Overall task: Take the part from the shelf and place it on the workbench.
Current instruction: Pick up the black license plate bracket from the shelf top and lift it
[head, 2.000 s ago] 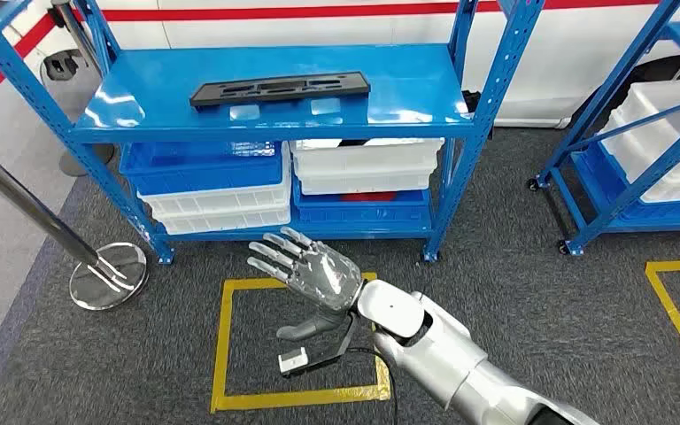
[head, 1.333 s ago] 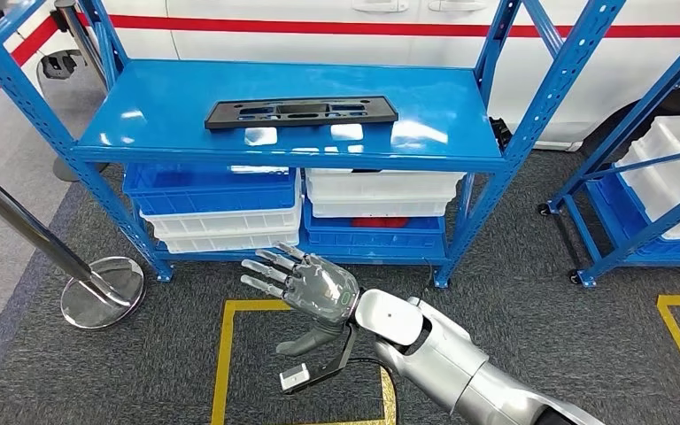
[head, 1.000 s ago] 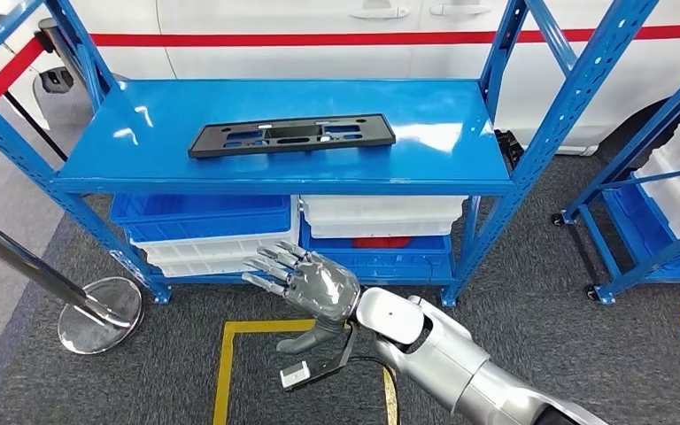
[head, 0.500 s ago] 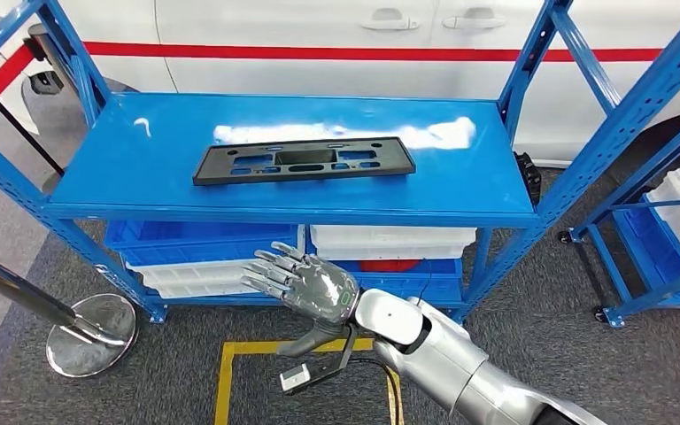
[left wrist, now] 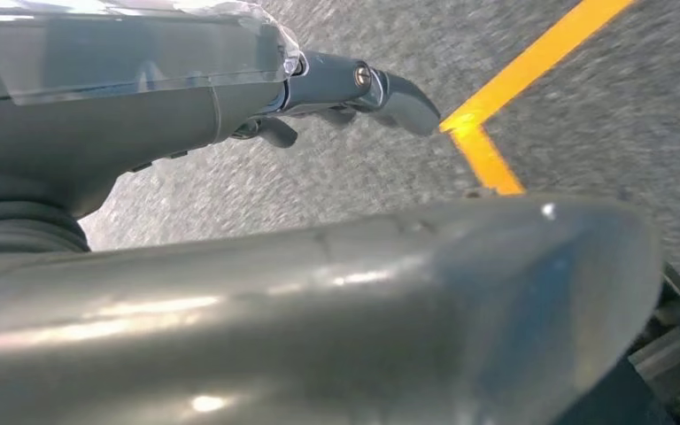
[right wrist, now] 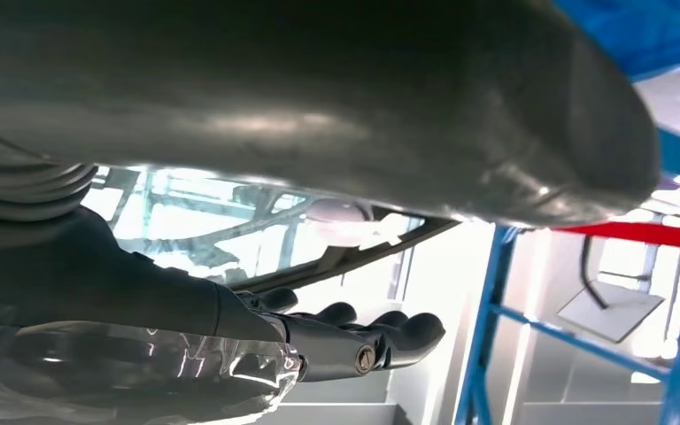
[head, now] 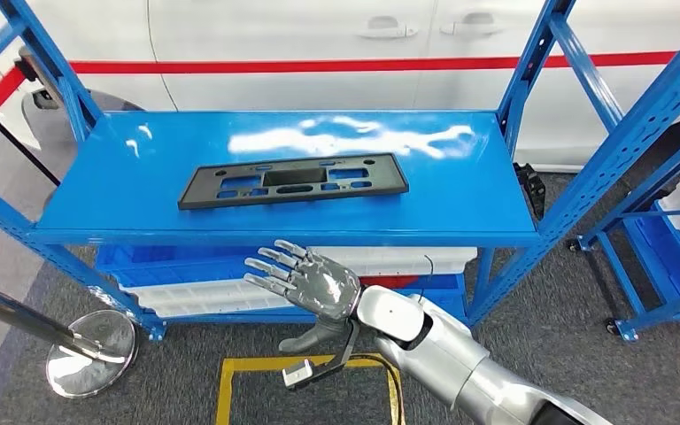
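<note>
1. Nearest in the head view, the silver right arm (head: 460,367) comes up from the lower edge, and its right hand (head: 310,285) hangs in the air in front of the shelf, fingers spread wide and holding nothing.
2. A small white-tipped camera bracket (head: 299,373) hangs under that wrist, above the yellow floor tape (head: 230,390) on the grey carpet (head: 549,328).
3. The left wrist view shows the left hand (left wrist: 354,88) over the same grey carpet and a corner of yellow tape (left wrist: 482,146); the visible fingers lie stretched out with nothing in them, though most of the hand is hidden behind its thumb.
4. To the left on the floor stands a round chrome stanchion base (head: 88,350) with its pole leaning away toward the left edge.
5. Just beyond the right hand, the lower tier of the blue shelf (head: 496,212) holds stacked blue and white plastic bins (head: 195,288).
6. On the top shelf board lies the part (head: 292,180), a flat black rectangular plate with cut-outs, lengthwise along the board and left of centre, well apart from the right hand.
7. Farther right stands a second blue rack (head: 664,239).
8. Behind everything is a white vehicle with a red barrier belt in front of it.
</note>
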Tool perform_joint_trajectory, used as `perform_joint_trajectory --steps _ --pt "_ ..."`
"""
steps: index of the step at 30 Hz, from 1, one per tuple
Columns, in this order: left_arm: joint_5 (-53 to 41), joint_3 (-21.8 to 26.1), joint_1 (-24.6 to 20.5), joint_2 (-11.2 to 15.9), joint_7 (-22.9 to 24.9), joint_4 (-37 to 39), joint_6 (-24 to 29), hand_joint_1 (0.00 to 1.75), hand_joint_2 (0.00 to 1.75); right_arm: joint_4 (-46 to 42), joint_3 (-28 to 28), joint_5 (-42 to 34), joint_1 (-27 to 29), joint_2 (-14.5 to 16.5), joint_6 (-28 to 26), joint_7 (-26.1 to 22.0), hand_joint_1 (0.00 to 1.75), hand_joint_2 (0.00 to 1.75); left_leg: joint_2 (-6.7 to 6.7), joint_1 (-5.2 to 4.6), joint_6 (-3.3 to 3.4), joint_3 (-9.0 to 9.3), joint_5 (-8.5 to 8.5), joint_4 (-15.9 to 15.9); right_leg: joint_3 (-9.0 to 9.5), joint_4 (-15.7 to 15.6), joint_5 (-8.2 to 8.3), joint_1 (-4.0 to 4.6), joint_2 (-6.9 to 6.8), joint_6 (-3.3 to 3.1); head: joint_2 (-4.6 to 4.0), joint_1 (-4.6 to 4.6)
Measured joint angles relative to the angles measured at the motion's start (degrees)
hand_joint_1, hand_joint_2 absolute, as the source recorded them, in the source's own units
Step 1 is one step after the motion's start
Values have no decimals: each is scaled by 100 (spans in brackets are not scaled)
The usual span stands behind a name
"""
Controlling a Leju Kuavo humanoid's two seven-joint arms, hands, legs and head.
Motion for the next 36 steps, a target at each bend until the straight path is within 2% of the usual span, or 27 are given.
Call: perform_joint_trajectory --steps 2,3,4,5,7,8,9,10,11,13,15,16,18,19,20,21,22,23,24,25,26,29,31,33,34,35,36 --pt "-5 -1 0 2 -4 0 -5 0 0 13 1 -3 -5 2 1 1 0 0 4 22 -54 -450 -244 785 122 -8 -103 6 -11 -46 0 -2" --pt "-5 0 5 2 -8 0 -8 0 0 22 3 -4 4 2 2 2 0 0 4 30 -75 -701 -307 1145 188 -8 -160 10 -11 -49 0 -2" --pt "-5 1 11 3 -14 0 -12 0 0 30 7 -4 15 1 4 4 0 0 4 34 -87 -882 -258 1335 264 -7 -220 11 -7 -48 0 -2" --pt "-5 1 16 5 -24 0 -16 0 0 36 10 -7 25 1 5 6 0 0 5 36 -89 -956 -82 1289 353 -6 -282 10 0 -41 0 -2" --pt "-2 1 19 14 -67 0 -22 0 0 39 13 -15 34 1 10 13 0 0 4 35 -52 -805 516 594 550 -3 -427 7 17 -11 0 -2" --pt "9 2 21 18 -101 1 -27 0 0 43 14 -20 34 1 13 18 0 0 3 20 -18 -686 747 246 619 4 -495 21 26 15 0 -1" --pt "20 2 20 21 -136 1 -32 0 0 49 16 -24 37 2 17 24 0 0 2 5 22 -591 863 -14 658 7 -549 29 34 45 0 -1" --pt "32 3 13 22 -165 2 -37 0 0 55 19 -30 40 3 23 29 0 0 2 -12 62 -538 863 -148 663 5 -588 36 38 76 0 -1" --pt "40 3 5 25 -182 2 -40 0 0 60 21 -35 40 4 30 34 0 0 0 -27 99 -517 792 -171 656 -2 -606 43 40 107 0 0" --pt "44 3 -8 26 -194 2 -36 0 0 62 14 -48 34 11 41 65 0 0 -1 -7 171 -454 694 -263 693 -32 -658 35 33 169 0 0" --pt "46 3 -9 26 -200 2 -21 0 0 69 -11 -56 -3 19 52 137 0 0 0 25 236 -351 651 -340 598 232 -811 28 17 224 0 1" --pt "48 3 -13 26 -204 2 -16 0 0 82 -28 -52 -25 20 56 190 0 0 0 31 257 -309 630 -365 414 561 -940 19 8 245 0 2" --pt "48 4 -19 23 -208 2 -10 0 0 152 -66 -9 -60 22 56 335 0 0 -3 30 277 -259 582 -374 -133 1367 -1168 6 2 281 0 2" --pt "49 4 -12 23 -208 2 -9 0 0 210 -93 18 -70 23 52 409 0 0 -6 29 276 -234 554 -370 -352 1612 -1155 -1 0 293 0 2" --pt "48 5 -5 23 -208 2 -8 0 0 287 -130 39 -88 25 48 473 0 0 -10 29 270 -202 526 -362 -465 1634 -1010 -7 -2 298 0 3" --pt "48 5 0 23 -208 2 -8 0 0 368 -176 48 -120 27 45 513 0 0 -15 30 260 -161 496 -354 -450 1409 -745 -12 -4 295 0 3" --pt "48 4 2 22 -209 3 -8 0 0 450 -227 46 -162 29 45 539 0 0 -19 30 246 -120 465 -346 -349 1026 -434 -15 -7 283 0 3" --pt "47 4 1 20 -211 3 -8 0 0 545 -282 38 -217 31 48 555 0 0 -23 21 224 -85 436 -337 -223 644 -203 -4 -9 262 0 3" --pt "47 4 -3 19 -216 4 -7 0 0 648 -334 25 -276 40 50 559 0 0 -25 12 198 -68 414 -328 -118 338 -61 8 -8 234 0 1" --pt "48 4 -6 19 -220 4 -5 0 0 757 -383 6 -333 51 51 560 0 0 -24 6 170 -63 403 -325 -63 167 -12 24 -6 205 0 1" --pt "48 4 -8 19 -224 4 -4 0 0 873 -431 -20 -384 63 49 567 0 0 -24 -1 140 -65 401 -330 -50 117 -33 41 -2 176 0 0" --pt "50 5 -14 20 -220 4 -1 0 0 1237 -604 -92 -515 124 -16 671 0 0 -14 3 53 -83 354 -287 -28 48 -4 10 -1 74 0 -1" --pt "53 8 -15 21 -210 4 -2 0 0 1519 -730 -106 -621 189 -93 771 0 0 -3 21 4 -280 94 157 -3 17 11 -10 -13 17 0 -1" --pt "67 19 -13 21 -198 4 -2 0 0 1861 -838 -108 -735 257 -151 833 0 0 0 33 -35 -662 -252 947 3 19 2 -3 -24 -6 0 -1" --pt "81 30 -10 21 -195 4 -2 0 0 2037 -890 -117 -783 287 -163 843 0 0 1 37 -48 -813 -320 1228 8 22 -3 0 -29 -9 0 -1" --pt "97 44 -8 22 -193 4 -1 0 0 2200 -942 -138 -827 315 -167 830 0 0 1 40 -55 -870 -275 1307 16 25 -11 0 -31 -6 0 -2" --pt "114 60 -6 25 -192 4 1 0 0 2348 -996 -170 -867 341 -166 805 0 0 2 42 -53 -812 -122 1147 30 28 -22 -1 -30 2 0 -2"
